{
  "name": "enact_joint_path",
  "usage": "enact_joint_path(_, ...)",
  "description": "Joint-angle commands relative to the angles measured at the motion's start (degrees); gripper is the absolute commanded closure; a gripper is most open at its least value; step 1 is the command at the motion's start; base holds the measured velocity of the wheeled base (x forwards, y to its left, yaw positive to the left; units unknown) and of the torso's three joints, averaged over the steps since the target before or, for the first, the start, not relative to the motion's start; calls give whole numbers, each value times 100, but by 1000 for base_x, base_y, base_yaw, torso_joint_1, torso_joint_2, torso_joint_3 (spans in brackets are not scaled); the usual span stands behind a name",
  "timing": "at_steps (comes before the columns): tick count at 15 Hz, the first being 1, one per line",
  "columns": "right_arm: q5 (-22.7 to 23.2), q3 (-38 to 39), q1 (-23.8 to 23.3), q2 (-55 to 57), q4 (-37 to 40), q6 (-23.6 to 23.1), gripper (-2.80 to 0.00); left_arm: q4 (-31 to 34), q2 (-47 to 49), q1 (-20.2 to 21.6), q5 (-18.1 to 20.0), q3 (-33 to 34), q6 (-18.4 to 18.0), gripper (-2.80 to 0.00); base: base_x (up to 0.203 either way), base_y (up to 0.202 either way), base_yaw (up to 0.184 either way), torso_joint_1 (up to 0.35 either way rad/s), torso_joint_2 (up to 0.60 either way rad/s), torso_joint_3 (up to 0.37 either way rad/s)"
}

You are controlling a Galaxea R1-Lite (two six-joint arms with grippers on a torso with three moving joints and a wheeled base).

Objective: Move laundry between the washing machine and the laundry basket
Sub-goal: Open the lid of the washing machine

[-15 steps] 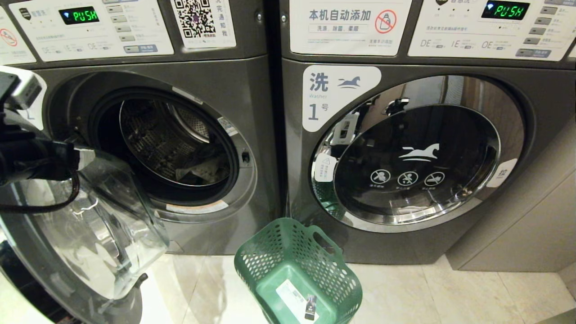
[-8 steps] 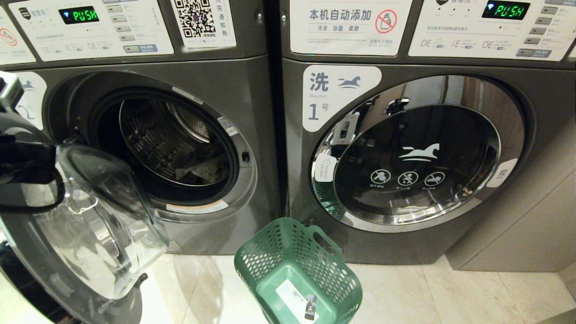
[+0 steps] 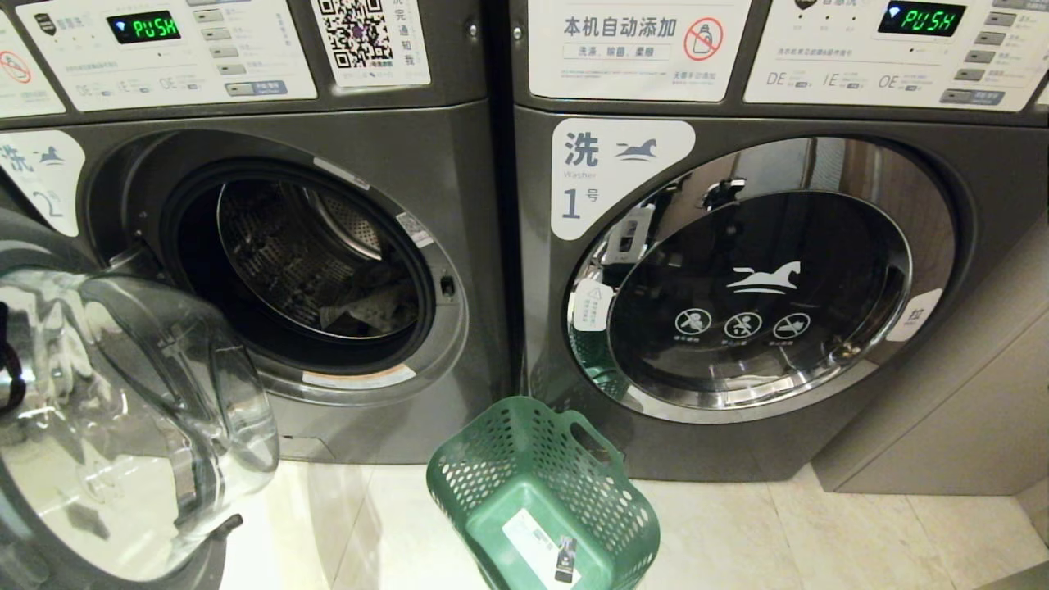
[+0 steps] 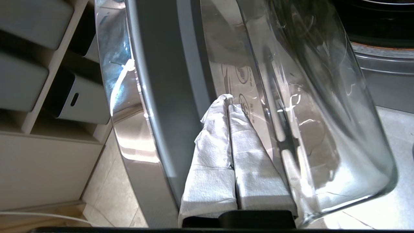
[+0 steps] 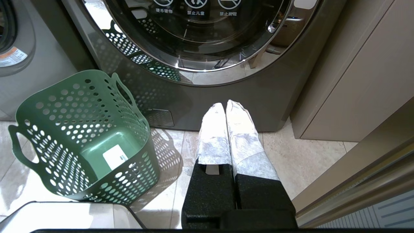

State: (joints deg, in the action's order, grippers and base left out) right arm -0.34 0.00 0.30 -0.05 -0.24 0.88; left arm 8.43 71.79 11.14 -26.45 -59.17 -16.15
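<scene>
The washing machine marked 2 stands on the left with its round door swung out to the left. The laundry, a crumpled grey-olive cloth, lies low in the drum. On the floor between the two washers sits the green laundry basket, holding only a white label. My left gripper is shut with nothing in it, its white-wrapped fingers lying along the door's inner face, between the grey frame and the glass bowl. My right gripper hangs shut and empty over the floor beside the basket.
Washer 1 on the right has its door shut. A beige cabinet stands right of it. Grey bins sit on shelves beyond the open door. Pale tile floor lies around the basket.
My left arm has drawn off to the left, out of the head view. The door has swung wider to the left, and the label with the 2 now shows.
</scene>
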Motion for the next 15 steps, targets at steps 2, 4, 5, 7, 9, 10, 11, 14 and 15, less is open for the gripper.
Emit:
enact_joint_path(2, -2, 0, 5, 5, -2, 0, 0, 149, -211, 420, 17, 2, -12, 0, 0, 0, 0, 0, 0, 0)
enact_joint_path(4, -2, 0, 5, 5, -2, 0, 0, 335, -316, 850, 86, 16, -11, 0, 0, 0, 0, 0, 0, 0)
enact_joint_path(5, -2, 0, 5, 5, -2, 0, 0, 351, -327, 1120, 119, 26, -6, 0, 0, 0, 0, 0, 0, 0)
enact_joint_path(7, -2, 0, 5, 5, -2, 0, 0, 345, -298, 1757, 402, 16, 2, 0, 0, 0, 0, 0, 0, 0)
enact_joint_path(9, -2, 0, 5, 5, -2, 0, 0, 326, -233, 2433, 800, 1, 0, 0, 0, 0, 0, 0, 0, 0)
enact_joint_path(10, -2, 0, 5, 5, -2, 0, 0, 322, -195, 2809, 1042, -2, -1, 0, 0, 0, 0, 0, 0, 0)
enact_joint_path(11, -2, 0, 5, 5, -2, 0, 0, 316, -154, 3173, 1295, -7, -2, 0, 0, 0, 0, 0, 0, 0)
enact_joint_path(14, -2, 0, 5, 5, -2, 0, 0, 301, 50, 4099, 1906, -167, -1, 0, 0, 0, 0, 0, 0, 0)
enact_joint_path(15, -2, 0, 5, 5, -2, 0, 0, 289, 143, 4352, 2062, -269, 8, 0, 0, 0, 0, 0, 0, 0)
